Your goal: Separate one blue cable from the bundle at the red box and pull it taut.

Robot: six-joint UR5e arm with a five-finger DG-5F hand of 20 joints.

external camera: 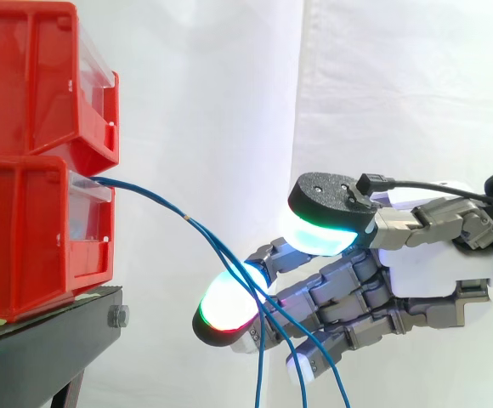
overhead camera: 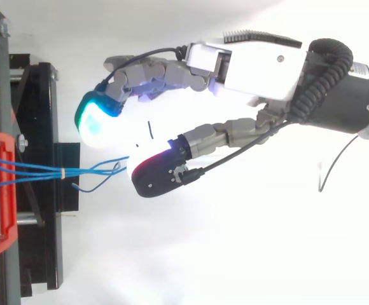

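Red-lit pad (external camera: pixel 225 306): clear of the blue cables (external camera: pixel 149 197), grips nothing.
My hand (external camera: pixel 433 263): loose and spread, thumb pad up and apart.
Cables: slack, tied together, running from the box front down and past my pad.
Red box (external camera: pixel 25 246): opposite my pads, at the black stand's (external camera: pixel 51 340) edge.
Next, I think: pinch one, pull straight away from the box.

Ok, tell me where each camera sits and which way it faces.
Side view: beside the work at about its height, looking level at stacked red plastic bins on a black stand; the robot's hand enters from the right.
Top view: above the work, looking down on it; hand and arm enter from the right.
Shared: bins, hand, and thin blue cables between them.
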